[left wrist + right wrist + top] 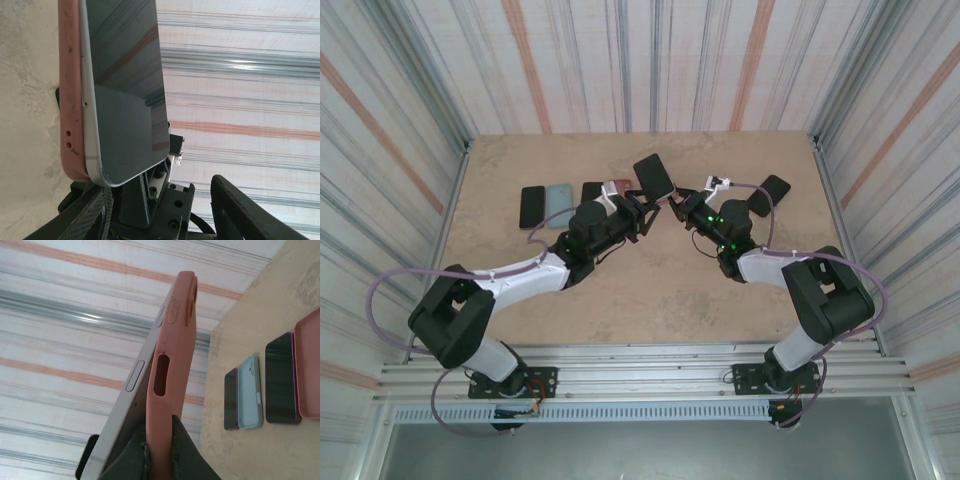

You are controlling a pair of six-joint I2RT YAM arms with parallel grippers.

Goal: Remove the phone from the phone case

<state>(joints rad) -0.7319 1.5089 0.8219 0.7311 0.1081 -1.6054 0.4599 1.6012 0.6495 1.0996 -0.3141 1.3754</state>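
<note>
Gaping off pink case (70, 100) — phone (125, 75) edge, aloft

Right gripper (160, 447) jaws pinch pink case (176, 335) from below, phone (136, 385) along its left. Counter (280, 455): three dark phones (231, 399) (281, 377), blue case (250, 392), second pink case (309, 370).

White arms (515, 277) with black joints — lilac cables (378, 290), green wrist lights (718, 222), black left gripper (642, 212).

Black phone (531, 206) beside blue case (558, 205) (flat); beige table (650, 300) beneath.
</note>
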